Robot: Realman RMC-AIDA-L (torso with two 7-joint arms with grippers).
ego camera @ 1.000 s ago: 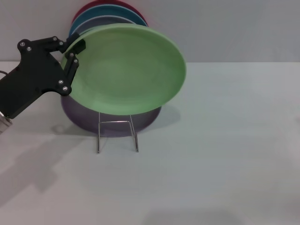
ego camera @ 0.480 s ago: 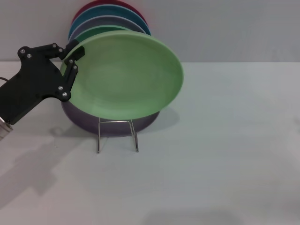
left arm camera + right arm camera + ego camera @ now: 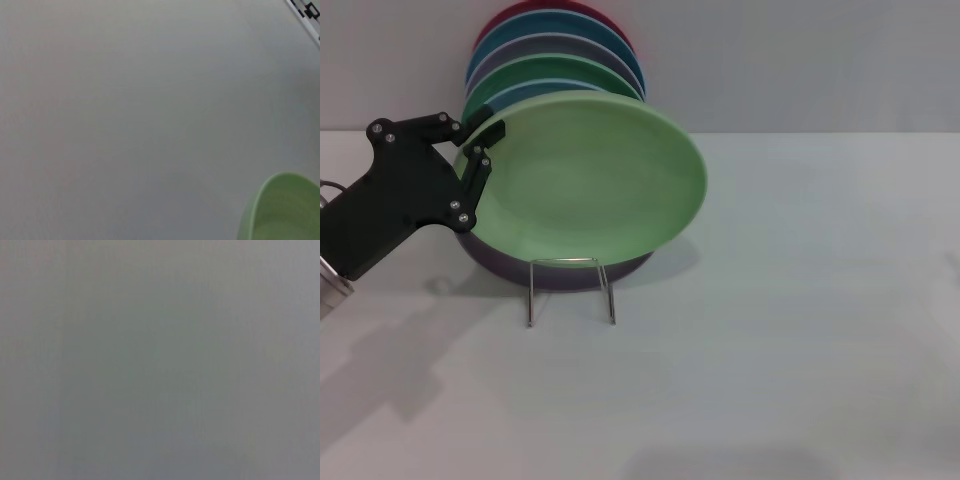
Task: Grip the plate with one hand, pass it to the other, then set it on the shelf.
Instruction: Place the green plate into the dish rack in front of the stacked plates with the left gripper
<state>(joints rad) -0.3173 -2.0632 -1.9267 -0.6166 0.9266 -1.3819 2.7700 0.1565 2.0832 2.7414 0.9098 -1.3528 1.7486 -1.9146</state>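
My left end effector point(image 3: 478, 140) is clenched on the left rim of the plate point(image 3: 590, 180), holding it tilted above the shelf point(image 3: 570, 290), in front of the other plates point(image 3: 555, 50) stacked upright there. The shelf stands on the table point(image 3: 800, 330). My right end effector is out of sight.

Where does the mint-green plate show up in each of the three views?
Head view: the plate fills the upper left centre, its rim held by the left gripper, above the shelf.
Left wrist view: only an edge of the plate in the lower right corner.
Right wrist view: not in it.
Shared landmark: the grey wall, also behind the plate in the left wrist view.
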